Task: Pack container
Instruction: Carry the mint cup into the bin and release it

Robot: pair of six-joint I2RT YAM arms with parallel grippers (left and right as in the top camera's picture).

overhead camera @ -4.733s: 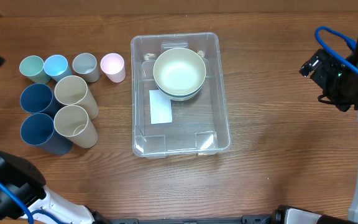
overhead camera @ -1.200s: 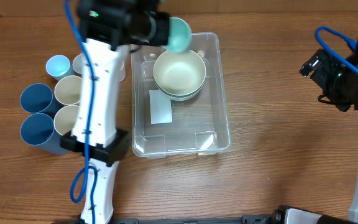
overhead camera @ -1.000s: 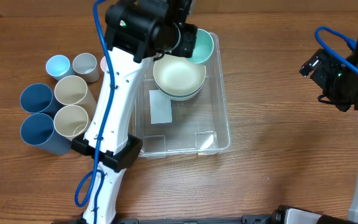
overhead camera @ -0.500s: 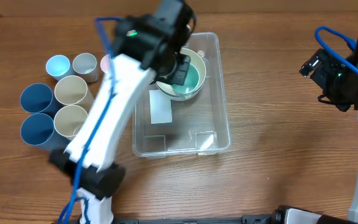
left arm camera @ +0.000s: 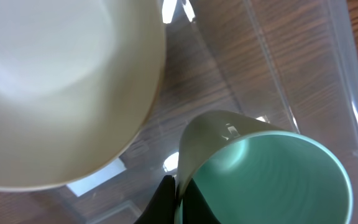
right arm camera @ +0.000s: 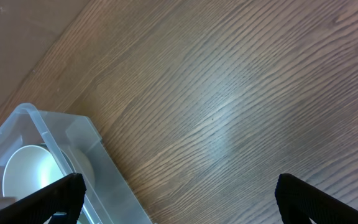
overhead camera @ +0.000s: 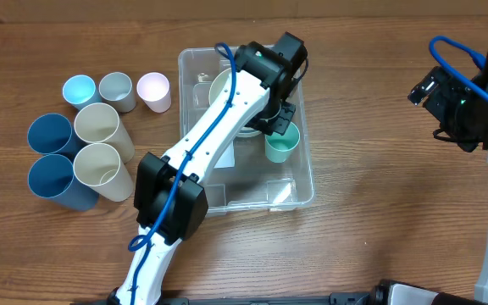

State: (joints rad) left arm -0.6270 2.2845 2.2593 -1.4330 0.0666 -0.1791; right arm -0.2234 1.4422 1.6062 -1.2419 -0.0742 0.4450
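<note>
Mint-green cup (overhead camera: pixel 281 144), rim pinched by the left jaws, is needing upright lowering beside the cream bowl (left arm camera: pixel 55 87) in the container (overhead camera: pixel 261 185); right jaws are hanging spread.

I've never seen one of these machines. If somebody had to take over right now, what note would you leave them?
Left end effector: shut on the rim of the teal cup, holding it inside the container, beside the cream bowl.
Right end effector: open, holding nothing, above the table, away from the container.
Done: cream bowl and teal cup are in the container; the cup is not yet released.
Left: let go of the cup, then probably pack the seven cups standing to the left of the container.
</note>
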